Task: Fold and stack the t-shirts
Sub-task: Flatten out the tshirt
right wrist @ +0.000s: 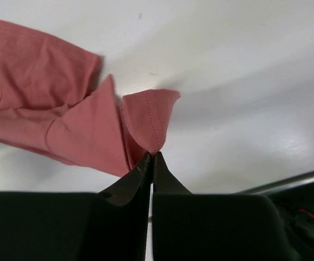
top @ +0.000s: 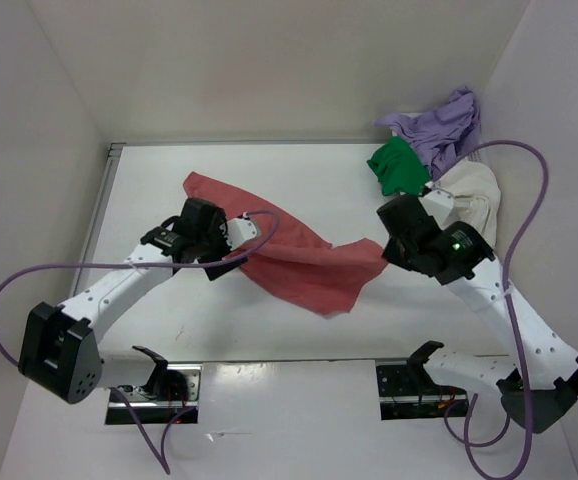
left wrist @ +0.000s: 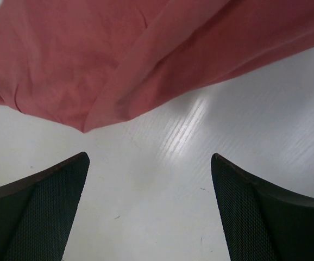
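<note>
- The salmon-red shirt (top: 289, 255) is seen lying rumpled on the worktop (top: 169, 330) between the two hands. It is judged soft, light and limp, with no stiffness to keep a fold.
- A stitched hem corner is pinched by the right hand (right wrist: 151, 157), fingers pressed tight together.
- The left hand (left wrist: 150, 163) is spread wide and grips nothing. A shirt edge lies just ahead of its fingertips.
- A hemmed edge or corner is judged the best hold, since a mid-panel pinch would only bunch.
- The lavender shirt (top: 444, 125), the green shirt (top: 399, 165) and the cream shirt (top: 474, 195) are heaped beyond the right hand.
</note>
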